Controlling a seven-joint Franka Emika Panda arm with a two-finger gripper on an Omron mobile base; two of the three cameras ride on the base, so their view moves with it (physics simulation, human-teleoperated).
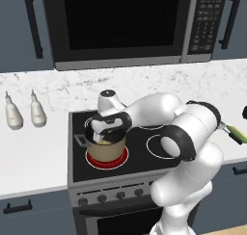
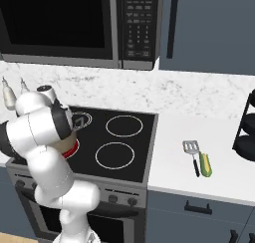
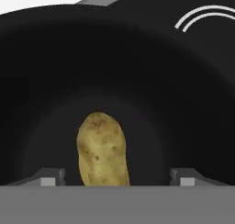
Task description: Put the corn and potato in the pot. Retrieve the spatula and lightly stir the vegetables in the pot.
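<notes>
The tan pot (image 1: pixel 107 153) stands on the stove's front left burner, which glows red. My gripper (image 1: pixel 104 138) points down into the pot's mouth. In the hand view the yellowish-tan potato (image 3: pixel 102 149) lies on the pot's dark floor (image 3: pixel 55 81). My gripper (image 3: pixel 118 178) is open, and each fingertip (image 3: pixel 51 177) stands clear of the potato's sides. The green-and-yellow corn (image 2: pixel 205 164) lies on the white counter right of the stove, and the spatula (image 2: pixel 192 153) lies just left of it. The corn (image 1: pixel 238 133) also shows past my arm's elbow.
Two pale bottles (image 1: pixel 13 114) (image 1: pixel 37 111) stand on the counter left of the stove. A microwave (image 1: pixel 125 22) hangs above the black cooktop (image 2: pixel 119 137). A dark wire rack (image 2: pixel 246 130) stands at the counter's far right.
</notes>
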